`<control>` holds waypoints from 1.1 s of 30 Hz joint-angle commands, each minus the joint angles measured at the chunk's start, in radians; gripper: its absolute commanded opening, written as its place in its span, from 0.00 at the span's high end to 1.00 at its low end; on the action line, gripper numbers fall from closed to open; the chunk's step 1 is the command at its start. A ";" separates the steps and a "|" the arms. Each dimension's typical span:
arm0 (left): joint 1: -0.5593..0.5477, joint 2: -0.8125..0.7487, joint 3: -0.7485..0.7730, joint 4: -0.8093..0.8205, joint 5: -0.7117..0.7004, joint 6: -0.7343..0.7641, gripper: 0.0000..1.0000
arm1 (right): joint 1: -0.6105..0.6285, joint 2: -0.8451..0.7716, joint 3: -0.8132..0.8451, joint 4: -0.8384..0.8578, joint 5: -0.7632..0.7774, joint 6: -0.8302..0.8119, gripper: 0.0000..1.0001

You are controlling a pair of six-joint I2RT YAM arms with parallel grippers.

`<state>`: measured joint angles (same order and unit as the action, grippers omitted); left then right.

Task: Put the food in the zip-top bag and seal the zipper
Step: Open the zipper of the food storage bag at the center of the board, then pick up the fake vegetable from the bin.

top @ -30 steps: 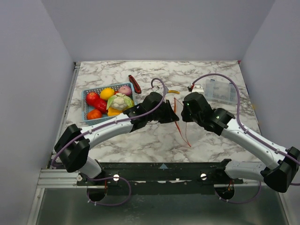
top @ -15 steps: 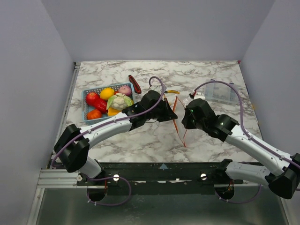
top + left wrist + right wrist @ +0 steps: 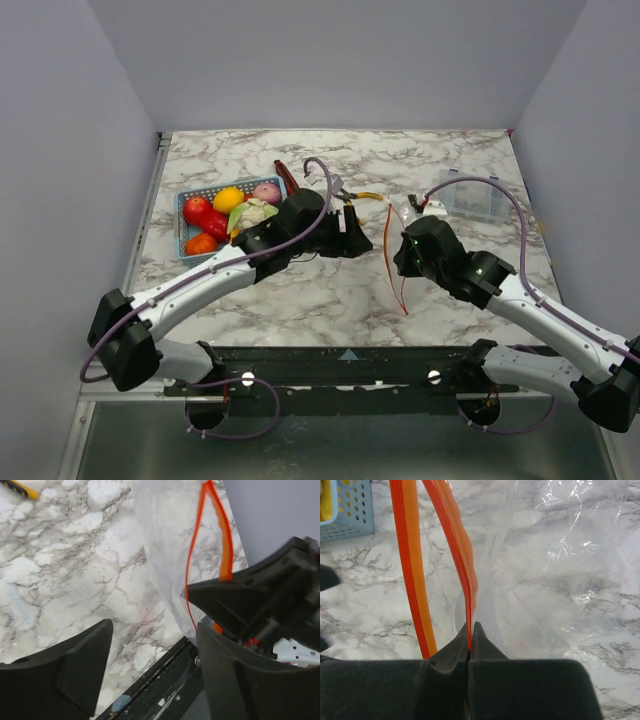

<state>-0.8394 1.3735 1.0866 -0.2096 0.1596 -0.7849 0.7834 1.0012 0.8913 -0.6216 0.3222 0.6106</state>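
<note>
You're opening the zip-top bag point(image 3: 560, 580): right claw point(image 3: 470, 632) pinches the zipper point(image 3: 461, 560), left claw point(image 3: 154, 626) is spread and empty; probably grab food from the basket next.

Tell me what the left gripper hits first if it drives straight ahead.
Probably the zip-top bag: its clear wall hangs just ahead of the open left gripper. Depth is unclear, so the marble table behind may come first.
</note>
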 commanded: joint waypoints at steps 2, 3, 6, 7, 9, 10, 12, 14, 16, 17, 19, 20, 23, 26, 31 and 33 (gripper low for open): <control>0.009 -0.191 -0.035 -0.140 -0.131 0.103 0.24 | -0.004 0.024 0.002 0.013 0.142 0.020 1.00; 0.010 -0.217 -0.041 -0.165 -0.151 0.118 0.23 | -0.004 0.024 -0.002 0.016 0.155 0.022 1.00; 0.033 -0.297 -0.058 -0.217 -0.244 0.175 0.20 | -0.004 0.025 -0.005 0.027 0.168 0.005 1.00; 0.047 -0.324 -0.065 -0.229 -0.265 0.185 0.20 | -0.004 0.026 -0.004 0.021 0.170 0.002 1.00; 0.078 -0.374 -0.084 -0.233 -0.294 0.204 0.20 | -0.004 0.020 -0.015 0.031 0.169 -0.013 1.00; 0.093 -0.396 -0.094 -0.230 -0.308 0.208 0.20 | -0.004 0.019 -0.021 0.035 0.173 -0.021 1.00; 0.123 -0.447 -0.130 -0.217 -0.328 0.202 0.18 | -0.004 0.021 -0.023 0.037 0.178 -0.022 1.00; 0.155 -0.485 -0.181 -0.199 -0.338 0.167 0.17 | -0.004 0.025 -0.023 0.042 0.168 -0.022 1.00; 0.182 -0.494 -0.217 -0.197 -0.335 0.112 0.17 | -0.004 0.029 -0.026 0.043 0.175 -0.021 1.00; 0.188 -0.487 -0.225 -0.204 -0.333 0.084 0.17 | -0.004 0.031 -0.025 0.040 0.183 -0.021 1.00; 0.190 -0.468 -0.232 -0.235 -0.337 0.026 0.17 | -0.004 0.037 -0.017 0.029 0.194 -0.015 1.00; 0.191 -0.458 -0.230 -0.262 -0.344 -0.018 0.17 | -0.005 0.041 -0.009 0.025 0.196 -0.017 1.00; 0.191 -0.457 -0.226 -0.338 -0.372 -0.131 0.17 | -0.004 0.077 0.058 -0.043 0.221 -0.006 1.00; 0.196 -0.483 -0.212 -0.409 -0.408 -0.198 0.16 | -0.004 0.131 0.144 -0.123 0.229 -0.019 1.00; 0.269 -0.489 -0.119 -0.489 -0.410 -0.092 0.17 | -0.004 0.205 0.292 -0.277 0.252 -0.023 1.00; 0.307 -0.429 -0.024 -0.560 -0.381 -0.018 0.17 | -0.004 0.205 0.310 -0.298 0.255 -0.041 1.00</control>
<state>-0.6060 0.8909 0.9047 -0.6453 -0.2283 -0.9100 0.7834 1.1961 1.1393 -0.7879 0.5220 0.5941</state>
